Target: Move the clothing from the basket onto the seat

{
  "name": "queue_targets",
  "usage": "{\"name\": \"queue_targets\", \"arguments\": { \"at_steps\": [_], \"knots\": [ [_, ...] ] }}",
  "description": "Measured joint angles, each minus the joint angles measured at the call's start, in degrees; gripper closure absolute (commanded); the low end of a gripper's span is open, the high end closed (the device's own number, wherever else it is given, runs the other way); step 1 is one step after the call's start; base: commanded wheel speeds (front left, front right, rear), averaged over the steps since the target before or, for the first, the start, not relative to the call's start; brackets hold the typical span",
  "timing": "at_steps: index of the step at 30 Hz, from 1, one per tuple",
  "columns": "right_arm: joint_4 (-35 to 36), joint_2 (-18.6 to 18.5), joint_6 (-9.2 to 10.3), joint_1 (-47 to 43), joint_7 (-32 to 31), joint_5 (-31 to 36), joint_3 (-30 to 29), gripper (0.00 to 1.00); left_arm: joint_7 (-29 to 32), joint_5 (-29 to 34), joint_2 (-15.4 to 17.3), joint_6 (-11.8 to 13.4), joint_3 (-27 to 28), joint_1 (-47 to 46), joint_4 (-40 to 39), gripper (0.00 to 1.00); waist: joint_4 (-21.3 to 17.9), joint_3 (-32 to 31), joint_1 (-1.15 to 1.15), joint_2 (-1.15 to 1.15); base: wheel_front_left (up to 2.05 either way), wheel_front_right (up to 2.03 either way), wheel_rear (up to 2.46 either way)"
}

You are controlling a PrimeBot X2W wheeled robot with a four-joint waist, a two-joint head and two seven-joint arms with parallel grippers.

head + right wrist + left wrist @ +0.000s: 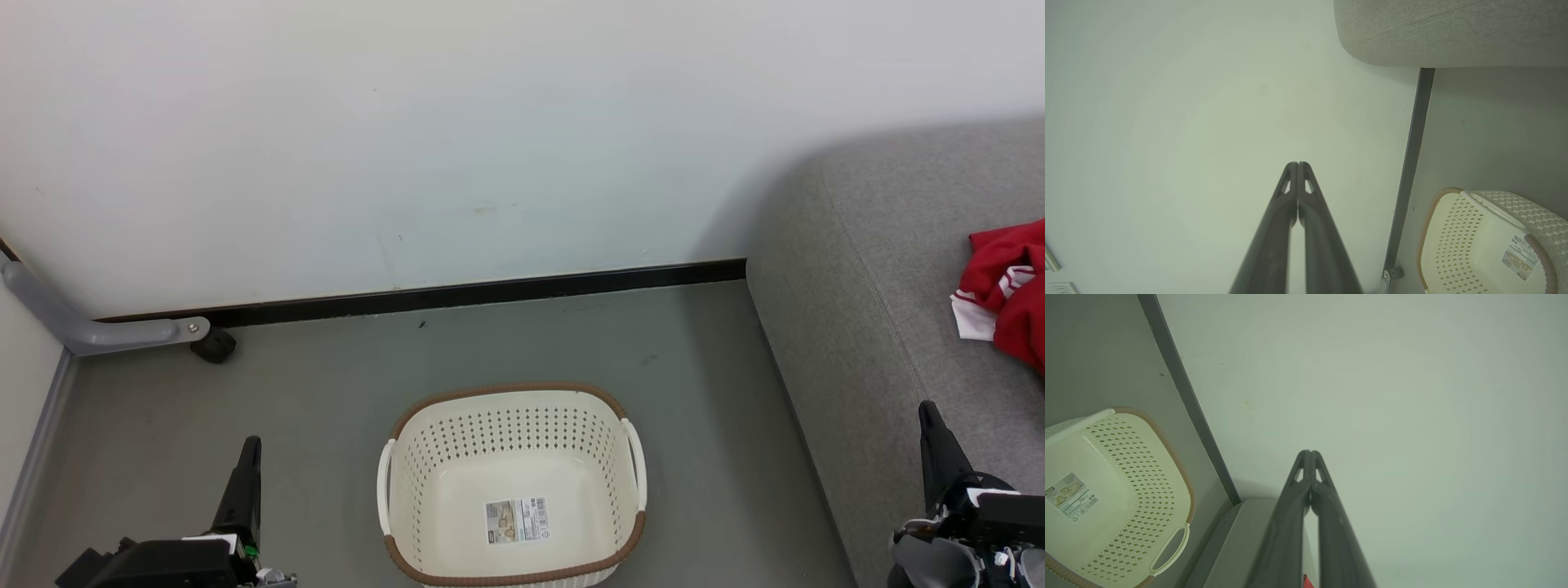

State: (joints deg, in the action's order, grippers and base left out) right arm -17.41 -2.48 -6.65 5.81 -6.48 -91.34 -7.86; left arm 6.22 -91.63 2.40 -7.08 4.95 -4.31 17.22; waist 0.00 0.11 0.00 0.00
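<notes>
— Where is the clothing?

— The red clothing (1009, 282) lies crumpled on the seat (865, 343), a light grey sofa along the right side of the head view. A white cuff edged with thin red stripes shows at the heap's left side. The frame edge cuts off the rest of the heap.

— And the basket?

— The cream basket (506, 429) with its brown rim stands upright on the grey floor (326, 384), near the sofa's left side and well apart from the clothing. A label sticker (517, 520) shows on its bare bottom. Behind it a dark skirting board (490, 290) runs along the foot of a pale wall (408, 122).

— How do the grippers stand?

— The left gripper (1310, 454) has its two dark fingers pressed together at the tips with nothing between them; in the head view it sits low at the left, above the floor. The right gripper (1297, 164) is closed the same way, empty, low at the right over the front of the seat.

— Anything else?

— At the far left, a grey metal leg (98, 331) ends in a small black caster (214, 345) by the skirting board.
</notes>
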Motion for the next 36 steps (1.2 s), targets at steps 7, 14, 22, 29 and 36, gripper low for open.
{"name": "queue_targets", "arguments": {
  "at_steps": [7,14,22,29,36],
  "knots": [
    [0.00,0.00,0.00,0.00,0.00,0.00,0.00,1.00,0.00,0.00,0.00,0.00,0.00,0.00,0.00,1.00,0.00,0.00,0.00,0.00,0.00,0.00,0.00],
    [0.00,0.00,0.00,0.00,0.00,0.00,0.00,1.00,0.00,0.00,0.00,0.00,0.00,0.00,0.00,1.00,0.00,0.00,0.00,0.00,0.00,0.00,0.00],
    [0.00,0.00,0.00,0.00,0.00,0.00,0.00,1.00,0.00,-0.01,0.00,0.00,0.00,0.00,-0.01,1.00,0.00,0.00,0.00,0.00,0.00,0.00,0.00],
    [0.00,0.00,0.00,0.00,0.00,0.00,0.00,1.00,0.00,-0.01,0.00,0.00,0.00,0.00,-0.01,1.00,0.00,0.00,0.00,0.00,0.00,0.00,0.00],
    [0.00,0.00,0.00,0.00,0.00,0.00,0.00,1.00,0.00,-0.01,0.00,0.00,0.00,0.00,-0.01,1.00,0.00,0.00,0.00,0.00,0.00,0.00,0.00]
  ]
}}
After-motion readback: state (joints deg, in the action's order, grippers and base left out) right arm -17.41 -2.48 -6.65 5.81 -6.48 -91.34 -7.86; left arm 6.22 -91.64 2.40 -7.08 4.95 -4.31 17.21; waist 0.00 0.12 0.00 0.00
